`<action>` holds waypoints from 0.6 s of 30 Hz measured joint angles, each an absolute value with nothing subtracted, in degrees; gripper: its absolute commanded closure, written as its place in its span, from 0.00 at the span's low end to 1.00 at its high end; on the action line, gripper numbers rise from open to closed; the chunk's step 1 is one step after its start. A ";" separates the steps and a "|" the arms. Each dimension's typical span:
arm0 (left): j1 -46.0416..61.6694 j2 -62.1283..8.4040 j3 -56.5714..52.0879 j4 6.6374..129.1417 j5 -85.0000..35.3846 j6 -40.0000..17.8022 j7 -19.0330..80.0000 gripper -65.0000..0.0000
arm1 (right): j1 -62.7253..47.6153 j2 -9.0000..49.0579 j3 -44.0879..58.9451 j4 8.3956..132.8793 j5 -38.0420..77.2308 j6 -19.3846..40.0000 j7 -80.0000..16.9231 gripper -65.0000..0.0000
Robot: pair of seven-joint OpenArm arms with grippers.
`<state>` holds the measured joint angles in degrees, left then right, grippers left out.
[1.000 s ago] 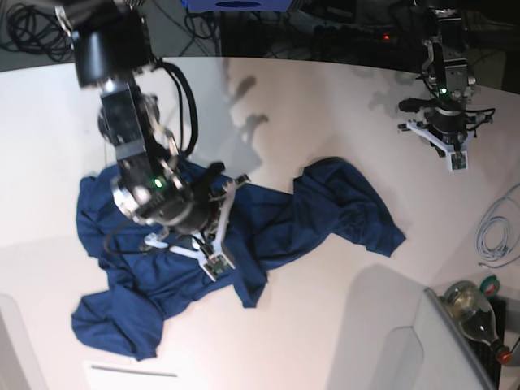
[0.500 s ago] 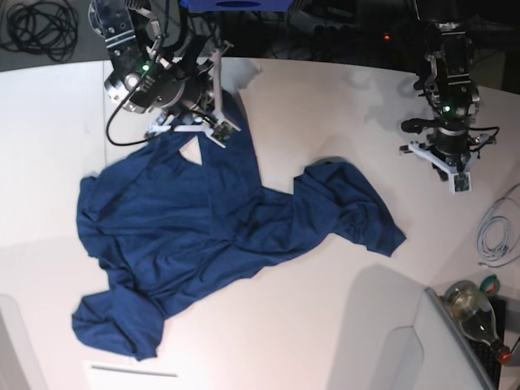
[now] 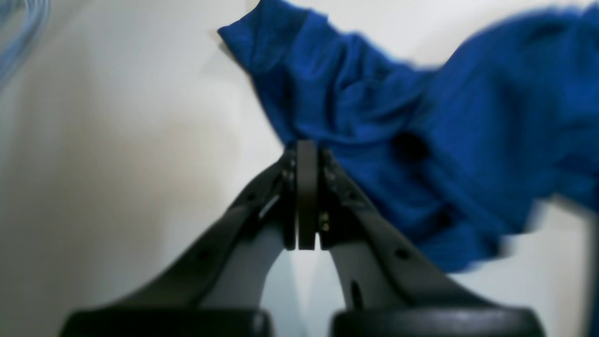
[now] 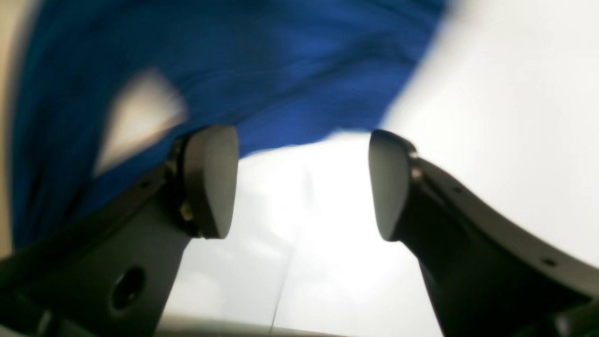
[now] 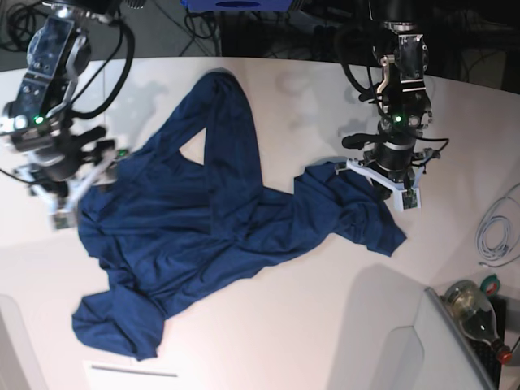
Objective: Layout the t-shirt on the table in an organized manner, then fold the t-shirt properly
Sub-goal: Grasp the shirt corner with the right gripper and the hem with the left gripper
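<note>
The t-shirt [image 5: 211, 219] lies crumpled across the middle of the table [image 5: 309, 325] in your base view, one long fold reaching toward the upper centre of the frame, a bunched sleeve or corner at the right, and its lowest corner at the lower left. You can see a small patch of white tabletop showing through a gap in the cloth near the upper centre.

Your left gripper [image 5: 388, 180] sits at the right of the base view, over the right-hand lobe of the shirt. In the left wrist view its jaws are pressed together with nothing between them, the blue cloth lying beyond their tips.

Your right gripper [image 5: 61, 191] is at the left edge of the base view, beside the shirt's left border. In the right wrist view its jaws stand wide apart and empty, bare table between the pads [image 4: 210, 180] and blurred cloth beyond them.
</note>
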<state>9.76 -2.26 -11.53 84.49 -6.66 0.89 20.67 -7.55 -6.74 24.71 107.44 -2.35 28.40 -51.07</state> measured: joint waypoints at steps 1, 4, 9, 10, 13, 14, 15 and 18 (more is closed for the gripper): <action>10.79 -2.46 -11.53 84.82 -11.53 0.69 20.43 1.00 | -6.02 -7.31 28.73 105.51 -1.69 28.64 -50.39 0.34; 14.13 -4.19 -11.51 83.79 -22.20 1.23 21.17 1.00 | -0.86 -7.75 35.05 96.47 -1.93 28.58 -50.72 0.31; 14.98 -9.85 -11.70 81.34 -31.18 1.52 20.58 1.00 | 5.80 -7.49 43.27 80.66 0.64 28.60 -49.60 0.31; 14.94 -10.26 -11.86 81.34 -32.03 1.52 20.25 0.94 | 6.66 -7.29 44.88 77.73 2.66 28.97 -49.74 0.32; 16.34 -11.18 -11.51 81.34 -35.44 0.97 20.43 0.75 | 8.45 -5.43 46.68 71.77 2.74 28.95 -49.65 0.32; 17.08 -11.33 -11.53 81.34 -36.23 0.93 20.40 0.69 | 8.82 -5.04 46.94 70.72 2.57 28.91 -49.60 0.32; 17.82 -11.53 -11.53 81.34 -36.71 1.39 20.51 0.63 | 9.04 -4.93 47.05 69.91 2.63 28.84 -48.99 0.32; 19.31 -11.73 -11.57 81.34 -38.30 1.30 20.82 0.51 | 9.47 -5.23 46.74 67.77 4.21 28.77 -46.04 0.32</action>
